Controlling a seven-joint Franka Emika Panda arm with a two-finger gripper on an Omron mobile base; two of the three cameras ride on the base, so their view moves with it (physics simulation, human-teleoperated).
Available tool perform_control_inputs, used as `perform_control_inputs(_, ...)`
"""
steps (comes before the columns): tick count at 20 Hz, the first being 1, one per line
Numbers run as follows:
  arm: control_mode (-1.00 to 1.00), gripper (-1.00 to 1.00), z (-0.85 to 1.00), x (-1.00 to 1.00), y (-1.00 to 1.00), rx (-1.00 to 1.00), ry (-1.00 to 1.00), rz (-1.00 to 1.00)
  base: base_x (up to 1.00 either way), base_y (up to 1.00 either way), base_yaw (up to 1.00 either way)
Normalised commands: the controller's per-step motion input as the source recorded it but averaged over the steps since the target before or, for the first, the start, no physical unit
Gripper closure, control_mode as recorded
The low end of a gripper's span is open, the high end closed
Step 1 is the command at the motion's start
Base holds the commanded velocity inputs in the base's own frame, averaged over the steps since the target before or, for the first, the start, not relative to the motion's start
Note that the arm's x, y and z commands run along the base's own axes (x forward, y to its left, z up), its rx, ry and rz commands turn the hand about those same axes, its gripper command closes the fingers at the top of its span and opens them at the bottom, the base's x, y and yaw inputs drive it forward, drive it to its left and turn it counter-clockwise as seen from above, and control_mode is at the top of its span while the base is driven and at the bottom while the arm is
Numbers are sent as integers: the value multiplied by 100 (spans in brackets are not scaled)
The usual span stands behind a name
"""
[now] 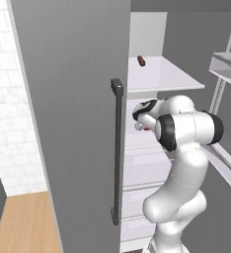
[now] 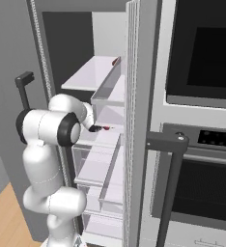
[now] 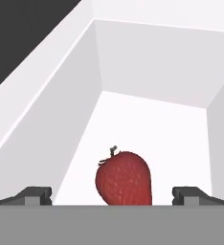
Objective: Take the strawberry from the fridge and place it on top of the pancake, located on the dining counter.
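Gripper point(image 3: 112, 196) inside the fridge point(image 1: 73, 123), jaws spread wide and empty, straddling the strawberry point(image 3: 123, 178) at lower centre of the hand view on the white shelf point(image 3: 147, 124). Centre the berry, then close gently to avoid bruising.

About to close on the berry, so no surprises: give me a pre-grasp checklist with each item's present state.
1. Fridge door open, shelves reachable: ok.
2. Gripper jaws open wide: ok.
3. Strawberry sits between the fingertips in the hand view: ok.
4. Berry off-centre, a little nearer one tip than the other: ok, minor.
5. Fingers far enough forward to span the berry: cannot tell.
6. Maroon item on the upper shelf, well away from the grasp: ok.
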Motion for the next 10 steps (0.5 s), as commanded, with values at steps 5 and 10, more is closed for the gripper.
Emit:
perform_control_inputs(5, -100, -100, -5, 18, 0, 0, 0, 0, 0, 0, 0)
perform_control_inputs(10, -100, -100, -9, 14, 0, 0, 0, 0, 0, 0, 0)
